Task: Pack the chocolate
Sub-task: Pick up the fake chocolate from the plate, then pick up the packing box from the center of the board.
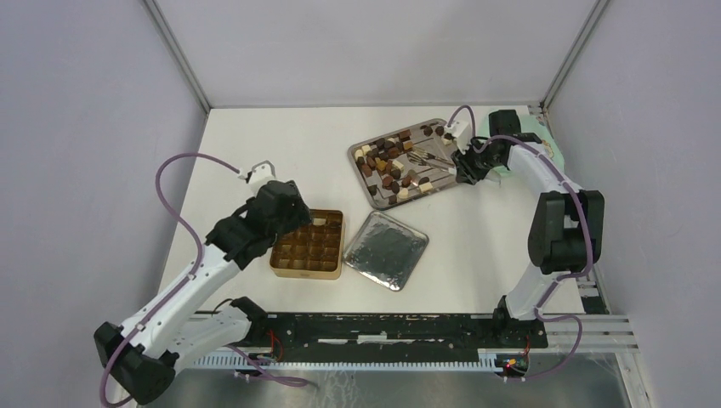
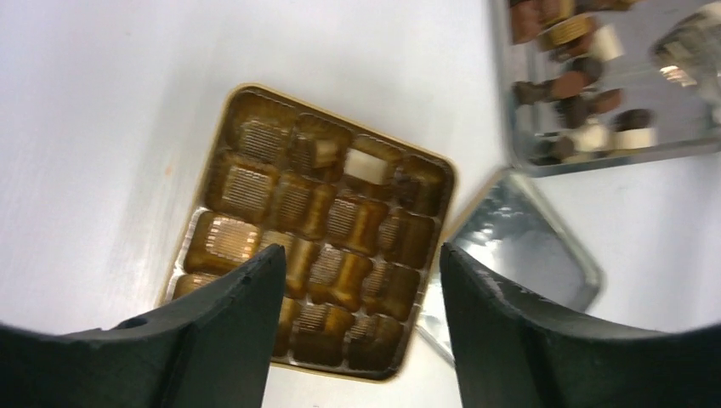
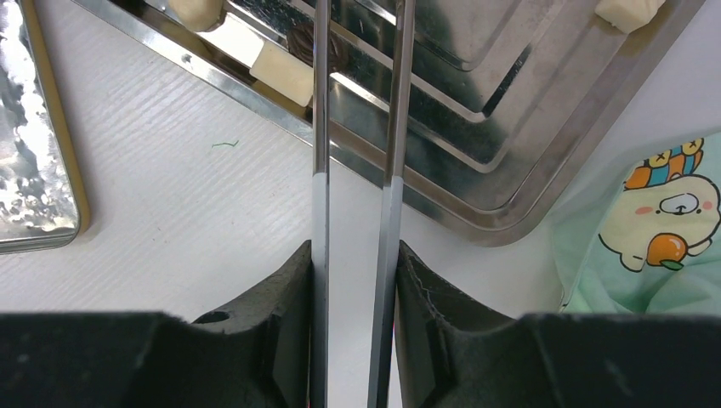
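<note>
top view: chocolate [image 1: 393, 161], dark, light-brown and cream pieces, lies heaped on the silver tray [image 1: 355, 166] at far right of centre. right gripper [image 1: 463, 166] sits at the tray's right edge, tongs [image 1: 429, 161] reaching from it over the pile. green cloth [image 1: 544, 140] lies behind that arm. gold tin [image 1: 319, 246] is near left, its left part covered by the left arm's wrist. square lid [image 1: 391, 249] lies just right of the tin on the white table [image 1: 281, 144]

left wrist: left gripper [image 2: 361, 255] hangs above the tin's near half, jaws wide apart, nothing between them. The tin's grid of moulded gold cells faces up; one cream piece [image 2: 367, 164] sits in a far-row cell. The lid's corner is right against the tin's right side, the tray with loose pieces beyond it. View is blurred, so the cells' other contents are unclear

right wrist: right gripper clamped on the two tong blades, which run parallel with a gap between them, out over the tray rim. A dark piece lies just beside the left blade, a cream one next to it; can't tell whether they touch. Only print in view: a cartoon bear with an orange on the cloth at right
</note>
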Tool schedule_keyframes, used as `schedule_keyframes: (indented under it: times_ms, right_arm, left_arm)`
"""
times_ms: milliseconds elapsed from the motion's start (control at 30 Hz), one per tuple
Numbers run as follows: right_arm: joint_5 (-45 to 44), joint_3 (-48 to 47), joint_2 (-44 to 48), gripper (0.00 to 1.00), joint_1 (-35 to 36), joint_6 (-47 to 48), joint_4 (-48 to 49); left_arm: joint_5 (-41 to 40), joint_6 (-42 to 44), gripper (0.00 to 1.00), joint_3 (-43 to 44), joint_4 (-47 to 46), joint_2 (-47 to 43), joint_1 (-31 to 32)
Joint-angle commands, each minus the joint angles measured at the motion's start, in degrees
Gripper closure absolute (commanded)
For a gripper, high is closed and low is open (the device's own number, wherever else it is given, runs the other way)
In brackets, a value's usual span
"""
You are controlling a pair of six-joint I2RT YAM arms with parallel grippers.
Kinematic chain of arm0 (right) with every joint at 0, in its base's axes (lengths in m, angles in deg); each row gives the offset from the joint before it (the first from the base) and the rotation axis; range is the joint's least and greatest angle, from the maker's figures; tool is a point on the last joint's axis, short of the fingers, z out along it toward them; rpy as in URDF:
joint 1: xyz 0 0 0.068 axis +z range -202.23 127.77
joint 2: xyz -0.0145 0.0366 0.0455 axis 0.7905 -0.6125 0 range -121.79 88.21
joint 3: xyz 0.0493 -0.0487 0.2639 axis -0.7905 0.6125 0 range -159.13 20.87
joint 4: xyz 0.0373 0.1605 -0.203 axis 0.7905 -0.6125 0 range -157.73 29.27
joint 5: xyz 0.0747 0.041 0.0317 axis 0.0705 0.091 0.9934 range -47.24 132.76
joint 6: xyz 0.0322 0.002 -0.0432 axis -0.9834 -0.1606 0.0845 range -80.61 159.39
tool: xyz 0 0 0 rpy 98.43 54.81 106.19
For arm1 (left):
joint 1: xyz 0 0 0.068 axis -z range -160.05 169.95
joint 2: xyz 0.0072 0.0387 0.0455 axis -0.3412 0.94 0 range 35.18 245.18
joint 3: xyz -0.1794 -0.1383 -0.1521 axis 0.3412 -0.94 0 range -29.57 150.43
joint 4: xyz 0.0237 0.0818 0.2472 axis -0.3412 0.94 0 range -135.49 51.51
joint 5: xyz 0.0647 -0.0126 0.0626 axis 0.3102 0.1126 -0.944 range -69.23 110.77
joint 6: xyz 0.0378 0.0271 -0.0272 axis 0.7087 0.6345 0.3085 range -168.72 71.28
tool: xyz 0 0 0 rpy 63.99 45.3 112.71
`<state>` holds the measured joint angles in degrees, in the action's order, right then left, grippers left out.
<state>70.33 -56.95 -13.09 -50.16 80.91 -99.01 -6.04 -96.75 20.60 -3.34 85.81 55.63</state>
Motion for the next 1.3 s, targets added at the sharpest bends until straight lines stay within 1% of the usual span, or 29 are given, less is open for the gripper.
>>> schedule_keyframes:
  times_ms: [0,33,100,200,367,467,567,667,900,1000,1100,1267]
  right_arm:
    - [3.47,1.81,3.88,1.0,-0.22,-1.43,3.13]
    - [3.83,2.23,4.07,1.0,-0.19,-1.39,3.21]
    - [4.3,2.99,4.61,1.0,-0.27,-1.53,3.48]
    - [4.97,4.17,5.57,1.0,-0.25,-1.6,3.66]
    - [6.06,5.06,6.85,1.0,-0.21,-2.31,4.31]
    - [6.72,4.68,7.17,1.0,-0.21,-2.75,4.18]
    - [7.05,4.43,7.24,1.0,-0.23,-2.76,3.79]
    - [7.15,4.27,7.35,1.0,-0.21,-2.73,3.79]
    - [7.45,4.25,7.4,1.0,-0.15,-2.85,3.7]
    - [7.52,4.25,7.36,1.0,-0.21,-2.85,3.64]
    - [7.61,4.16,7.5,1.0,-0.24,-2.85,3.53]
    - [7.92,3.91,7.66,1.0,-0.26,-2.77,3.31]
  left_arm:
    - [3.51,9.74,0.36,2.08,1.47,7.28,-6.36]
    - [6.63,11.57,0.43,1.85,0.47,8.58,-8.59]
    - [10.39,14.37,0.52,1.62,-1.01,10.91,-12.9]
    - [11.16,17.93,0.54,3.16,-0.35,13.25,-17.07]
    - [13.05,22.26,0.6,2.9,0.93,17.01,-23.25]
    - [15.08,22.81,0.61,2.87,0.69,19.89,-24.04]
    - [15.55,22.48,0.64,3.28,1.49,22.58,-24.32]
    - [16.52,22.65,0.65,3.8,2.14,24.89,-24.92]
    - [17.37,23.36,0.65,4.69,3.07,28.24,-26.49]
    - [17.33,23.87,0.63,4.93,3.0,29.01,-27.3]
    - [19.17,24.76,0.63,4.85,2.38,30.06,-28.06]
    - [21.02,25.61,0.65,4.52,1.39,32.63,-28.2]
